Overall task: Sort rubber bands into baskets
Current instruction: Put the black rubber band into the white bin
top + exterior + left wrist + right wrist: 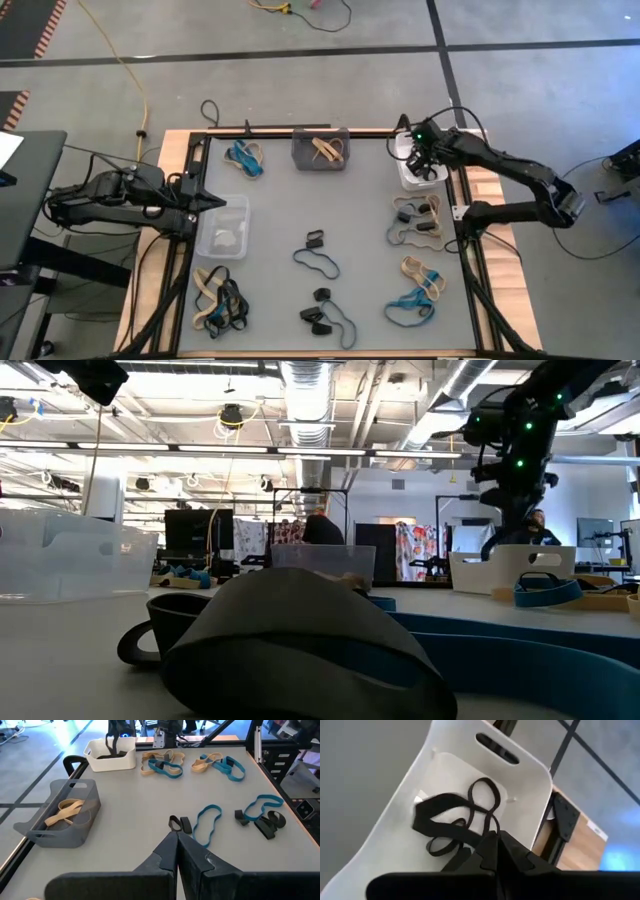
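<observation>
My right gripper (pixel 425 160) hangs over the white basket (pixel 413 178) at the table's far right, shut on a black rubber band (pixel 482 802). The band runs from the fingertips down into the basket, where a wider black band (pixel 442 812) lies. The dark grey basket (pixel 320 150) at the far edge holds a tan band (pixel 65 810). The clear basket (pixel 224 228) stands at the left. My left gripper (pixel 218 202) is shut and idle beside it. Loose tan, blue and black rubber bands (pixel 415 220) lie on the table. My right gripper pinches a thin black band between its two fingertips at the loop's upper end (pixel 491 829). The fingers slant down into the white basket from above. The band hangs slack below them (pixel 112 744), and its lower loops rest on the basket's floor.
Clusters of bands lie at the far left (pixel 245 157), near left (pixel 215 300), the middle (pixel 318 255), near middle (pixel 325 315) and right (pixel 415 290). A black frame rail (pixel 465 250) edges the table. Open grey surface lies between the baskets.
</observation>
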Motion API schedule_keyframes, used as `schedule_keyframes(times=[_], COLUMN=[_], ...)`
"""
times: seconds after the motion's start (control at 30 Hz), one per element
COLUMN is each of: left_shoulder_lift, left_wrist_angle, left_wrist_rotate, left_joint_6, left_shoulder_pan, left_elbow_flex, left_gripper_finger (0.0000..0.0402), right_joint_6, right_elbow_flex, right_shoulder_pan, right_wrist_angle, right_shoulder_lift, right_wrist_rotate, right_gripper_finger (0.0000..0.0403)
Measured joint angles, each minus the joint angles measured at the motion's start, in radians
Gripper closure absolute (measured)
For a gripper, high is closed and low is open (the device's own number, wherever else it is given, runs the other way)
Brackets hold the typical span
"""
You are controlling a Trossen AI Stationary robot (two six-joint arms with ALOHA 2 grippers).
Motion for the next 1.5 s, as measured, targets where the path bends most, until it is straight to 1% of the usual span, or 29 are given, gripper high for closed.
schedule_keyframes(times=[0.17, 0.27, 0.4, 0.6, 0.73, 0.87, 1.0, 1.27, 1.4, 1.5], left_shoulder_lift=[0.000, 0.000, 0.000, 0.000, 0.000, 0.000, 0.000, 0.000, 0.000, 0.000], left_wrist_angle=[0.000, 0.000, 0.000, 0.000, 0.000, 0.000, 0.000, 0.000, 0.000, 0.000], left_wrist_rotate=[0.000, 0.000, 0.000, 0.000, 0.000, 0.000, 0.000, 0.000, 0.000, 0.000], left_joint_6=[0.000, 0.000, 0.000, 0.000, 0.000, 0.000, 0.000, 0.000, 0.000, 0.000], left_shoulder_pan=[0.000, 0.000, 0.000, 0.000, 0.000, 0.000, 0.000, 0.000, 0.000, 0.000], left_elbow_flex=[0.000, 0.000, 0.000, 0.000, 0.000, 0.000, 0.000, 0.000, 0.000, 0.000], left_gripper_finger=[0.0401, 0.0401, 0.0401, 0.0401, 0.0401, 0.0401, 0.0401, 0.0401, 0.0401, 0.0401], right_joint_6=[0.022, 0.037, 0.044, 0.076, 0.078, 0.079, 0.090, 0.092, 0.067, 0.038], right_elbow_flex=[-0.032, -0.033, -0.033, -0.033, -0.033, -0.033, -0.033, -0.033, -0.032, -0.032], right_shoulder_pan=[0.000, 0.000, 0.000, 0.001, 0.040, 0.134, 0.282, 0.604, 0.719, 0.778], right_wrist_angle=[0.050, 0.061, 0.058, 0.057, 0.068, 0.121, 0.204, 0.446, 0.584, 0.681], right_shoulder_lift=[0.000, 0.000, 0.000, -0.001, -0.014, -0.027, -0.022, 0.047, 0.121, 0.193], right_wrist_rotate=[-0.076, -0.092, -0.092, -0.092, -0.109, -0.187, -0.255, -0.258, -0.258, -0.257], right_gripper_finger=[0.0364, 0.0348, 0.0306, 0.0226, 0.0188, 0.0176, 0.0176, 0.0182, 0.0182, 0.0182])
